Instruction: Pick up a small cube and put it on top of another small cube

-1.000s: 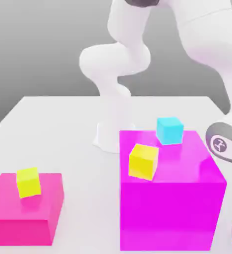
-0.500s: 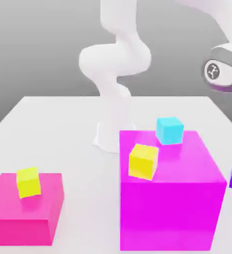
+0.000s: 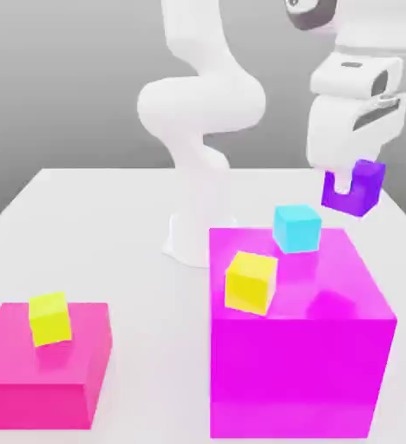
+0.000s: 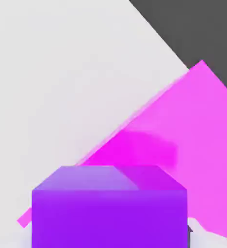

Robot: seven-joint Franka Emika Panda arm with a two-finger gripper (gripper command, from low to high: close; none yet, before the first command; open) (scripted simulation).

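Observation:
My gripper [image 3: 349,187] is shut on the small purple cube [image 3: 359,189] and holds it in the air, above and toward the exterior view's right of the cyan small cube [image 3: 296,228]. That cyan cube sits on the back part of the tall magenta block [image 3: 328,303]. A yellow small cube [image 3: 251,282] rests near that block's front left corner. In the hand view the purple cube [image 4: 109,208] is close up, with a magenta block [image 4: 188,140] below it.
A low magenta block [image 3: 76,364] at the exterior view's left carries another yellow small cube [image 3: 49,318]. The arm's white base [image 3: 193,234] stands behind the tall block on the pale table [image 3: 94,234].
The gripper has risen from low at the exterior view's right edge, carrying the purple cube up and leftward to a spot above the tall block's front right part.

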